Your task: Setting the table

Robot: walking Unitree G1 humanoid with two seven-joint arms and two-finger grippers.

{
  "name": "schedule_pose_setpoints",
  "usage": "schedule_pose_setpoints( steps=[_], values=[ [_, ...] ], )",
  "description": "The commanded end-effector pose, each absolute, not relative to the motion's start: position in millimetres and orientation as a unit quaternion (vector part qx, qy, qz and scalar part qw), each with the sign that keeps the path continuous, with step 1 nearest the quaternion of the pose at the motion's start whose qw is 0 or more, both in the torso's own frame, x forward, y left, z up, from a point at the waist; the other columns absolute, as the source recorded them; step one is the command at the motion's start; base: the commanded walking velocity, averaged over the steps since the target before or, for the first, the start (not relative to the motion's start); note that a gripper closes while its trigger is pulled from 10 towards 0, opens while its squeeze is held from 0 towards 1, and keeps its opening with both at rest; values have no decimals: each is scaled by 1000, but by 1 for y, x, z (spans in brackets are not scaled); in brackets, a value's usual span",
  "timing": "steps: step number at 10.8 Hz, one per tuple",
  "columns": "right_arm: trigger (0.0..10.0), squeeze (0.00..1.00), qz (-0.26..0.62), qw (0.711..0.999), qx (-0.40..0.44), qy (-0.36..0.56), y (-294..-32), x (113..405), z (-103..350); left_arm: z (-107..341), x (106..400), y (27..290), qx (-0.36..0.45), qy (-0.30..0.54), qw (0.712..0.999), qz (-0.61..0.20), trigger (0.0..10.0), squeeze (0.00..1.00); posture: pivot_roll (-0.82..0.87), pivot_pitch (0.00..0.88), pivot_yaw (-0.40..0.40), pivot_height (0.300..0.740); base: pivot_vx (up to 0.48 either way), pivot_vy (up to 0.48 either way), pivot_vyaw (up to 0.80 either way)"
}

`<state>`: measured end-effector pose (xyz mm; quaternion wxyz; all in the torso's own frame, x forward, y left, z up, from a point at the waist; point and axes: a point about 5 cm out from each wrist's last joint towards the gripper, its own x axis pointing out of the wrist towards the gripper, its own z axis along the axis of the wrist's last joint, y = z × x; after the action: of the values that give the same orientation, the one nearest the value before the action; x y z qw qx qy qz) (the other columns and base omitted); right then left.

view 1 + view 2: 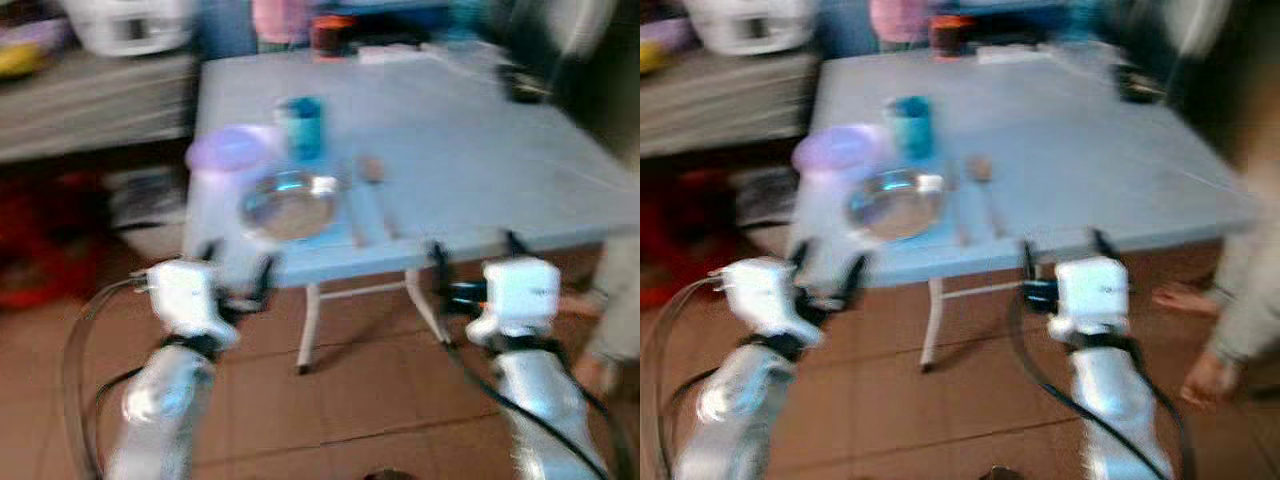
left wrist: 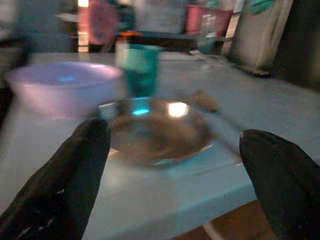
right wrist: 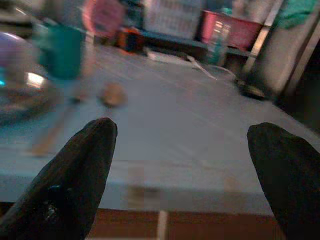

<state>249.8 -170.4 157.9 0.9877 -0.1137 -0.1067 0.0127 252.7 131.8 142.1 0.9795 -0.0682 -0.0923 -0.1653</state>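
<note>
Blurry: both grippers held short of table edge, place setting sits at near-left corner.

Head view: light blue table (image 1: 470, 150) w/ metal plate (image 1: 290, 203), purple bowl (image 1: 232, 148) beside it, teal cup (image 1: 301, 126) behind plate, spoon (image 1: 374, 180) and chopsticks just right of plate; left gripper (image 1: 236, 268) and right gripper (image 1: 473, 256) over tiled floor.
L wrist: fingers (image 2: 65, 180) wide apart, nothing held, plate between them.
R wrist: fingers (image 3: 75, 175) wide apart, bare tabletop ahead.
Person's feet (image 1: 1205, 378) at right.
</note>
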Motion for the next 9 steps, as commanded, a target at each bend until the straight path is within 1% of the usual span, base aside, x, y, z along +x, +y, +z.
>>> schedule_pose_setpoints(
  steps=[1,2,4,5,8,9],
  values=[
    [10000,0,27,986,-105,-123,-161,249,165,141,250,144,-59,-89,983,-150,10000,0,-99,181,53,740,289,0,-431],
    [10000,0,28,987,-106,-121,-160,249,164,141,250,144,-59,-87,983,-150,10000,0,-99,181,53,740,285,0,0],
    [10000,0,40,985,-119,-121,-157,248,163,139,251,146,-59,-83,984,-143,10000,0,-98,183,54,740,0,0,0],
    [10000,0,39,984,-123,-124,-157,248,164,138,251,147,-58,-82,985,-138,10000,0,-97,184,55,740,0,0,800],
    [10000,0,48,983,-124,-128,-152,248,165,141,257,164,-30,-94,993,-69,10000,0,-95,186,57,740,0,0,798],
    [10000,0,51,982,-125,-130,-151,248,166,141,257,163,-31,-94,993,-71,10000,0,-95,186,57,740,0,0,794]
  ],
)
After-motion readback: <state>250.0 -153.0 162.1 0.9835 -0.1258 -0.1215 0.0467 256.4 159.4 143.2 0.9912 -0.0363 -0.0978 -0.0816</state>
